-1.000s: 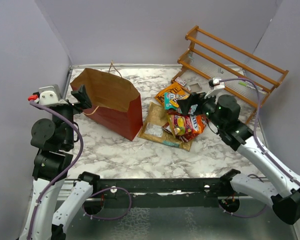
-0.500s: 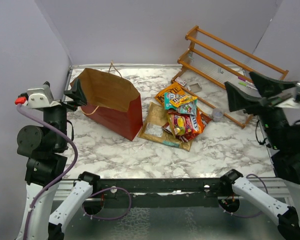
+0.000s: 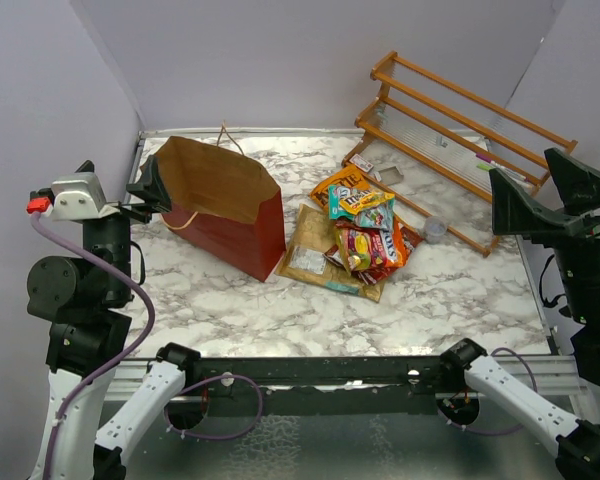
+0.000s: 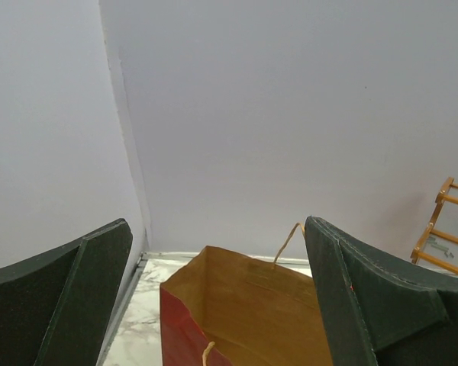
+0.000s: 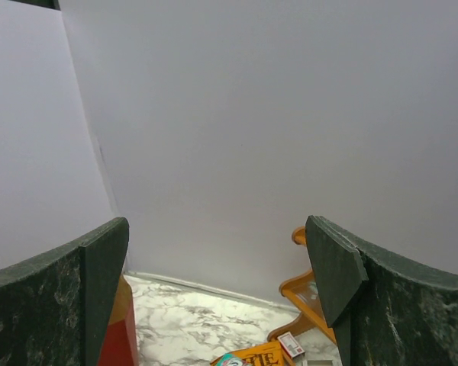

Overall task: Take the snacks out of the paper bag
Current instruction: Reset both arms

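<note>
The paper bag, dark red outside and brown inside, stands at the back left with its mouth open. No packet shows inside it in the left wrist view. The snacks lie in a pile on the table right of the bag: an orange Kettle bag, a tan bag, a red pack and a teal pack. My left gripper is open and empty, just left of the bag's rim. My right gripper is open and empty, raised at the far right, away from the pile.
A wooden slatted rack stands at the back right. A small grey cup sits between the rack and the snack pile. Grey walls close the left, back and right sides. The Kettle bag's top and the rack's end show in the right wrist view.
My right arm has lifted off the snack pile and swung back to the far right, empty. My left arm has drawn back a little to the left. The bag and snacks have not moved.
</note>
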Robot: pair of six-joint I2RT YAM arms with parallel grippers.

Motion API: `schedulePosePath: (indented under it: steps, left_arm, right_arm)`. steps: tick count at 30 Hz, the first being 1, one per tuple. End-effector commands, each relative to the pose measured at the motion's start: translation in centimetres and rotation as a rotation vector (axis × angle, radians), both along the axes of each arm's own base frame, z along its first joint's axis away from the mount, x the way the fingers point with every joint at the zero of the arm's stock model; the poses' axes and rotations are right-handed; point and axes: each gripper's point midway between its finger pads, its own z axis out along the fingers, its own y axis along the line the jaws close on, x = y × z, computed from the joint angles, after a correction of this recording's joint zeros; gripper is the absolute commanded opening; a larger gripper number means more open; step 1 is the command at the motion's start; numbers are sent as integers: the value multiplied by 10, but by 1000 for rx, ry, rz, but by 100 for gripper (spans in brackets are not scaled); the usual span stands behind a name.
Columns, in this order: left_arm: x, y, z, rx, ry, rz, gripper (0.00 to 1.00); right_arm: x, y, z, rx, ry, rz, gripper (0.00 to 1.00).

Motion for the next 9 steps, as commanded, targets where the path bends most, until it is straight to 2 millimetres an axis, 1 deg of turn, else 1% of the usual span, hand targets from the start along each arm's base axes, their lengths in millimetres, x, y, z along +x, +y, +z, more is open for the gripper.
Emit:
schedulePosePath:
  steps: [1, 3, 6, 7, 9]
  left_arm:
    - [-10, 0, 15, -3, -53, -13, 99]
    - [-9, 0, 16, -2, -53, -15, 99]
    - [-9, -1, 15, 0, -52, -16, 99]
    - [-10, 0, 16, 0, -54, -17, 99]
    - [-9, -1, 15, 0, -52, -18, 99]
  right_arm:
    - [9, -10, 1, 37, 46, -59, 99]
    - [14, -12, 1, 52, 63, -74, 99]
    - [14, -12, 1, 57, 72, -75, 99]
    - [13, -10, 1, 31, 53, -74, 99]
    - [17, -14, -1, 45, 41, -104, 99]
